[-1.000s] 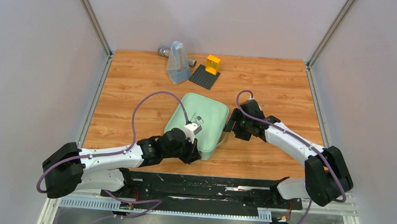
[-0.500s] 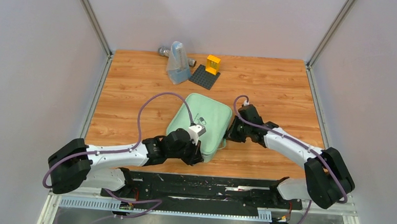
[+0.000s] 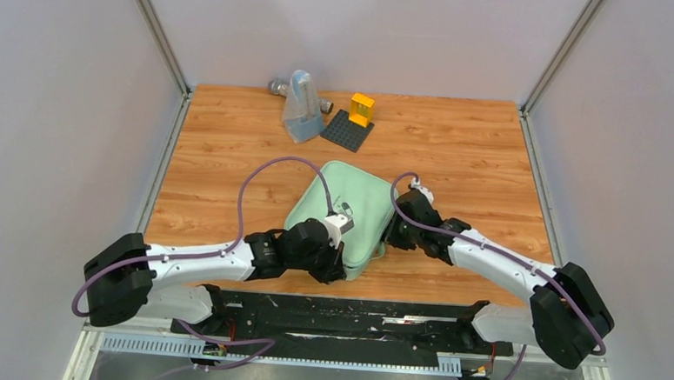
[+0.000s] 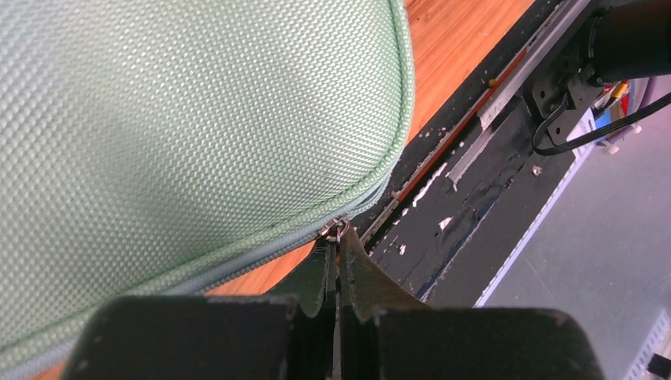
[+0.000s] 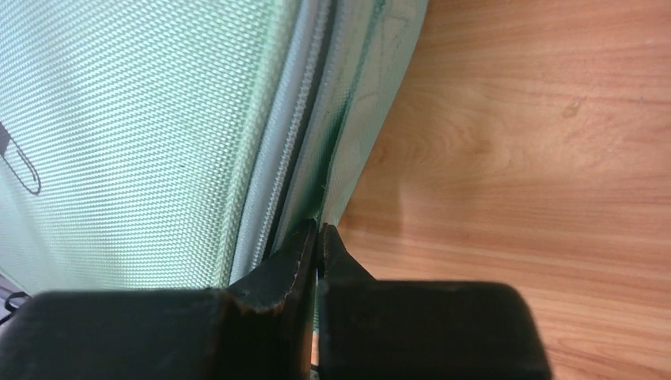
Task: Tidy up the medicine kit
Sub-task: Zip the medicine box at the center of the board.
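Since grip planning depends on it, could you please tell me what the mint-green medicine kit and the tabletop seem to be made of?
The pale mint-green rounded-square medicine kit looks like matte woven fabric: fine weave texture, piped edge, zipper. The brown tabletop looks like smooth wood or wood-grain laminate; which one is unclear.

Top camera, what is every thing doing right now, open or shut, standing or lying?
medicine kit: lying flat, lid down, zip seems parted on its right side.
zip pull: pinched at the near corner.
left gripper: shut on the zip pull.
right gripper: shut on the medicine kit's right edge.
pouch: propped upright at the back.
yellow block: standing on the baseplate.
baseplate: lying flat.
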### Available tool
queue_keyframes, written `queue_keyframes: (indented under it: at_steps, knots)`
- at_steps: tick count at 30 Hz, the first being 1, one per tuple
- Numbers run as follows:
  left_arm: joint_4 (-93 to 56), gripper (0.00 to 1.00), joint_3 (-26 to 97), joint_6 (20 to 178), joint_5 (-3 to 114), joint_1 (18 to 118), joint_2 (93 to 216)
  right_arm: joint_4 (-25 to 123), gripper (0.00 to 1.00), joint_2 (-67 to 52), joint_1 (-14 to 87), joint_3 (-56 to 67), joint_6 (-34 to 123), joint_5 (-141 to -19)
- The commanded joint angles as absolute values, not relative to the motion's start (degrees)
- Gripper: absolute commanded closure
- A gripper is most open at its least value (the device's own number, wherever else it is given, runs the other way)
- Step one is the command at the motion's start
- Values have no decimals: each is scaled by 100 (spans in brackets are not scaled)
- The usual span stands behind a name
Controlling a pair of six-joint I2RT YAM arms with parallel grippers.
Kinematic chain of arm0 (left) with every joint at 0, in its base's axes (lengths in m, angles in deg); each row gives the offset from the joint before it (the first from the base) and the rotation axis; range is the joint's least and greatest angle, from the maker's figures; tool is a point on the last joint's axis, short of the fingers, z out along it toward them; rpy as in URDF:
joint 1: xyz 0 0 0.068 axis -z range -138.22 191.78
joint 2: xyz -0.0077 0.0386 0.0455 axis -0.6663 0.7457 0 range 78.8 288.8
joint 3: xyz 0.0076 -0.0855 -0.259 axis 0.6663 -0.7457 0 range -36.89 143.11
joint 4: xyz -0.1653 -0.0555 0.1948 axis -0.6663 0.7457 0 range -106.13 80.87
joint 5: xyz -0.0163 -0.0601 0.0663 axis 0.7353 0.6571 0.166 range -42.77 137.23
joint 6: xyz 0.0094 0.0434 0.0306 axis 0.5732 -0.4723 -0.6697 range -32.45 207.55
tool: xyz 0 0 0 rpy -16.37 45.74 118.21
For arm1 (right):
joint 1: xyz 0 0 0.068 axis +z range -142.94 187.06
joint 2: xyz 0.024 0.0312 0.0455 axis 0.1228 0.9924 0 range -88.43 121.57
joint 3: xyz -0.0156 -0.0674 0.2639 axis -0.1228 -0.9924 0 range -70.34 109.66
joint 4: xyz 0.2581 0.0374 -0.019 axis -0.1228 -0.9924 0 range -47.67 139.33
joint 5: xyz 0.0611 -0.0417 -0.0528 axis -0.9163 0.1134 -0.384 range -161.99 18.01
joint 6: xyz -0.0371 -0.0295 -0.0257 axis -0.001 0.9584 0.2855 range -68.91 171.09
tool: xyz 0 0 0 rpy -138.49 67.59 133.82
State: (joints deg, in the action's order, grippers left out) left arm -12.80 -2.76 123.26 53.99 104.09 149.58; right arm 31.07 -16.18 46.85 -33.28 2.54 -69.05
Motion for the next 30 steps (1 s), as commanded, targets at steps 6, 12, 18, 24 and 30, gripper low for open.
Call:
queue_keyframes:
  at_steps: [6, 12, 18, 24, 30]
  knots:
    - [-1014, 100, -976, 12931, 3682, 10220, 13486, 2271, 100, -2471, 5128, -3500, 265, -8007]
    - [-760, 100, -1261, 13065, 3659, 9938, 13022, 2220, 70, -2930, 5208, -3885, 620, -8596]
    - [-575, 100, -1067, 12740, 3754, 9761, 13132, 1468, 44, -3508, 5207, -3421, 881, -7891]
    - [-741, 100, -984, 12457, 4104, 9745, 13172, 1729, 72, -3757, 5214, -3391, 789, -8375]
    - [-783, 100, -875, 12281, 4388, 9750, 13149, 2495, 94, -3227, 5583, -3277, 778, -8847]
